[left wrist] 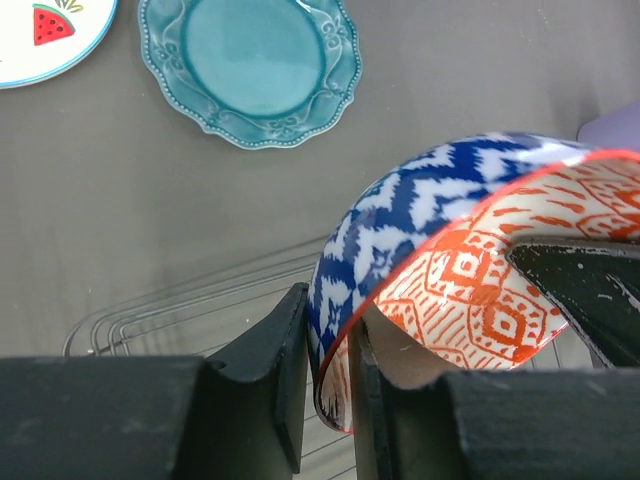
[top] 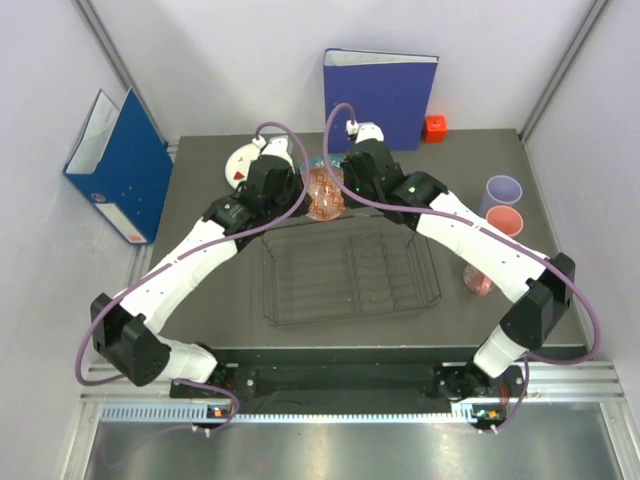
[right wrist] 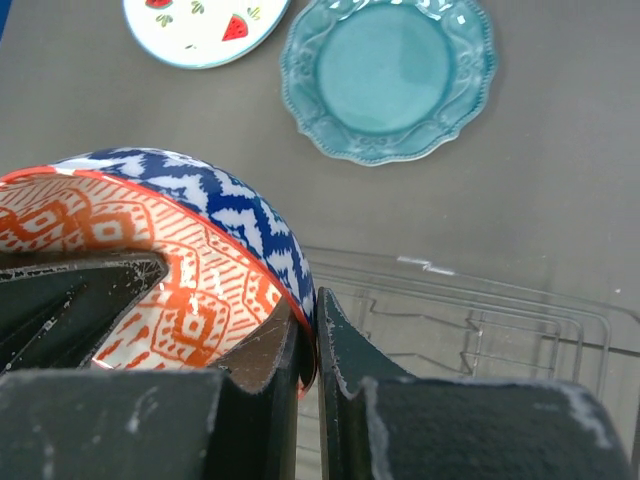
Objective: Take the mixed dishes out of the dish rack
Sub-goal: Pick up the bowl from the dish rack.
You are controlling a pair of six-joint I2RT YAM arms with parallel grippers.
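Hanging above the far edge of the rectangular dark wire dish rack (top: 310,280): small red-and-blue patterned ceramic bowl (top: 324,193), tipped up on its rim. Pinched tight at one side of the rim by right gripper (right wrist: 316,330). Straddled at the opposite side by left gripper (left wrist: 330,340), jaws nearly together; firmly clamped or not, cannot tell. Equally near both arms, rim spanning from one to the other. Judged next: carrying beyond the rack's far edge, toward teal scalloped plate (left wrist: 250,65) lying flat there.
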